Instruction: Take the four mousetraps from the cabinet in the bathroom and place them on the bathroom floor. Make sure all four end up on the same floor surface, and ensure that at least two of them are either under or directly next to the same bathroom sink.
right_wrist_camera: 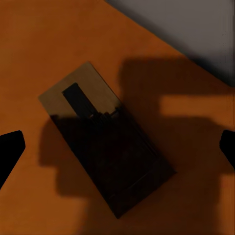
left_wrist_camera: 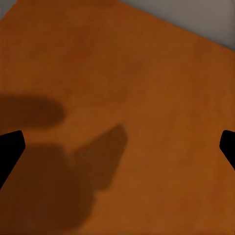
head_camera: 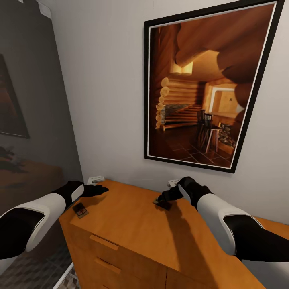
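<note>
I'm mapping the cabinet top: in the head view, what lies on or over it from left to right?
Mousetrap near the corner → left gripper → mousetrap under the right gripper → right gripper.

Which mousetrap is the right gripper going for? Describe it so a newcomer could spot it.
Start at the big framed log-cabin picture on the wall, then drop to the orange-brown cabinet top below it. The mousetrap lies mid-top, directly under the open right gripper. The other mousetrap sits at the cabinet's left edge under the left arm, so the central, shadowed one is yours.
</note>
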You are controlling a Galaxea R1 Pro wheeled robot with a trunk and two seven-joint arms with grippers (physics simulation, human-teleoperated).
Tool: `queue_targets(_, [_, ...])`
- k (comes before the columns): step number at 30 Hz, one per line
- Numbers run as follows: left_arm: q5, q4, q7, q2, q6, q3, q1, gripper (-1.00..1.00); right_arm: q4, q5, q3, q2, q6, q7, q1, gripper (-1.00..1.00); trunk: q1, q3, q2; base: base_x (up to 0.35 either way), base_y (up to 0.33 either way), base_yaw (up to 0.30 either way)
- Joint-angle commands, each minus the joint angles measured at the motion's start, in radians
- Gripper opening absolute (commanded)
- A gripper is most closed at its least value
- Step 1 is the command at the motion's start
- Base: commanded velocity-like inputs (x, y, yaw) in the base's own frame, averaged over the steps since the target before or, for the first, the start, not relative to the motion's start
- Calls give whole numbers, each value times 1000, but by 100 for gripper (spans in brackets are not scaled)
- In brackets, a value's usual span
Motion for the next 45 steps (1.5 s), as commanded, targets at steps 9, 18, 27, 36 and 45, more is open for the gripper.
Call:
queue_targets(9, [7, -2, -2, 1, 6, -8, 0, 100, 7, 10, 5, 1, -29, -3, 0, 100, 0, -1, -1, 0, 0, 0])
queue_targets(18, [4, -3, -4, 0, 6, -9, -1, 100, 9, 8, 5, 0, -34, -4, 0, 100, 0, -1, -1, 0, 0, 0])
queue_targets(27, [-2, -2, -4, -17, 7, -11, 0, 100, 9, 7, 5, 1, -35, -4, 0, 100, 0, -1, -1, 0, 0, 0])
queue_targets(36, [-4, -2, -4, -37, 6, -13, 0, 100, 9, 7, 5, 0, -32, -4, 0, 100, 0, -1, -1, 0, 0, 0])
queue_targets(45, [-4, -3, -3, -41, 6, -13, -1, 100, 9, 7, 6, -2, -29, -4, 0, 100, 4, -5, -8, 0, 0, 0])
